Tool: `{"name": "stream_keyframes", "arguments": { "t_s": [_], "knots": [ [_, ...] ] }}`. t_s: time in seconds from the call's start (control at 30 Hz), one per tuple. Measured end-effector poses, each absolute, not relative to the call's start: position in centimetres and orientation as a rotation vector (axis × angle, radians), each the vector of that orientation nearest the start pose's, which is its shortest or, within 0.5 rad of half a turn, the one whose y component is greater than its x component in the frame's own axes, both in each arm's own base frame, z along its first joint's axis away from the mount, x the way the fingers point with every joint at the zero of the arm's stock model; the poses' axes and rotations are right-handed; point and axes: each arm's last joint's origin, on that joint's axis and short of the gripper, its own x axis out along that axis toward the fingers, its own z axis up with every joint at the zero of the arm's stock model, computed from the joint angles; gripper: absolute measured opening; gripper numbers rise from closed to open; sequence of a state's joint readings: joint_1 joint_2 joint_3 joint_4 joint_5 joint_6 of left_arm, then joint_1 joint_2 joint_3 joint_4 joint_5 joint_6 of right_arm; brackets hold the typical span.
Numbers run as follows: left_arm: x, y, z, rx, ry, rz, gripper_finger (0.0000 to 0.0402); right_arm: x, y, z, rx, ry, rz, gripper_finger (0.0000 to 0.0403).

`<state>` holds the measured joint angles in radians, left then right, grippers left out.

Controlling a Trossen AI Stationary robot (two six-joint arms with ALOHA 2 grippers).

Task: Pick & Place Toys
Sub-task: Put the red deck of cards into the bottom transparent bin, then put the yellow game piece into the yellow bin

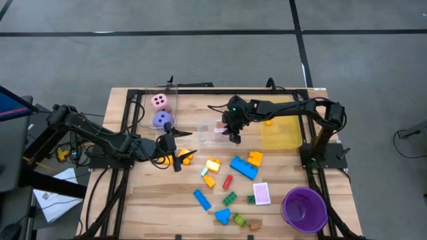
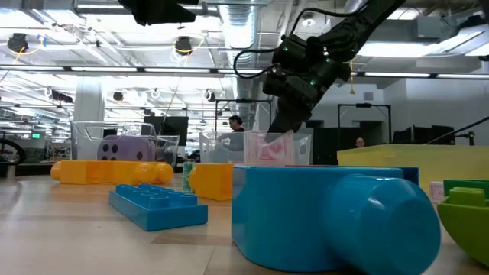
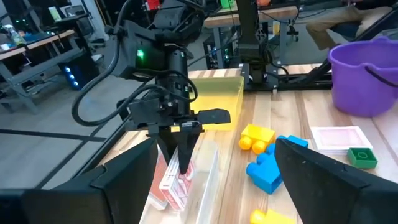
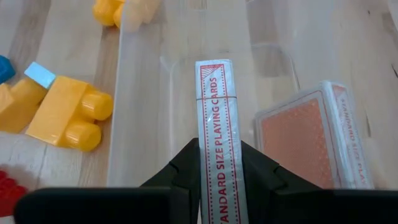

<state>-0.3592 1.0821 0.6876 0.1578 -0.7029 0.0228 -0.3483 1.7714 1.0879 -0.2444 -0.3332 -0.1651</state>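
My right gripper (image 1: 234,137) is shut on a pink-backed pack of playing cards (image 4: 216,118) inside a clear bin (image 1: 208,131) at the table's middle. A second pack (image 4: 311,140) lies in the same bin beside it. My left gripper (image 1: 175,152) is open and empty, high over the table left of the bin, next to yellow bricks (image 1: 182,157). A pink die (image 1: 159,101) and a purple die (image 1: 162,120) sit in a clear bin at the far left. Loose bricks (image 1: 243,167) and a pink card pack (image 1: 261,193) lie on the near table. My right gripper pinches the pack's two broad faces (image 4: 214,155) between its two fingers, near one end. The fingers (image 3: 181,152) come from above, pointing down. The pack stands on edge with its printed narrow side toward the wrist camera, its lower end down inside the clear bin (image 2: 256,149).
A yellow see-through bin (image 1: 281,133) stands right of the clear bin, under the right arm. A purple cup (image 1: 305,208) stands at the near right corner. Blue, yellow, orange, red and green bricks lie scattered across the near middle. A black frame edges the table.
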Motion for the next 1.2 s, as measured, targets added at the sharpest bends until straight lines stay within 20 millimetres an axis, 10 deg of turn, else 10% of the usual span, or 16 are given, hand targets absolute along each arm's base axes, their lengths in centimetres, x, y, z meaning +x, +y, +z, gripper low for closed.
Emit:
{"name": "stream_keyframes", "arguments": {
  "t_s": [0.93,1.2],
  "knots": [
    [22.4,-6.4,27.7,0.142,0.21,0.34,0.0319,33.3,-11.8,17.0,0.106,0.91,-0.035,0.0162],
    [22.4,-6.4,27.6,0.144,0.213,0.339,0.0319,32.4,-11.0,20.2,0.075,0.841,-0.03,0.0197]
  ]
}}
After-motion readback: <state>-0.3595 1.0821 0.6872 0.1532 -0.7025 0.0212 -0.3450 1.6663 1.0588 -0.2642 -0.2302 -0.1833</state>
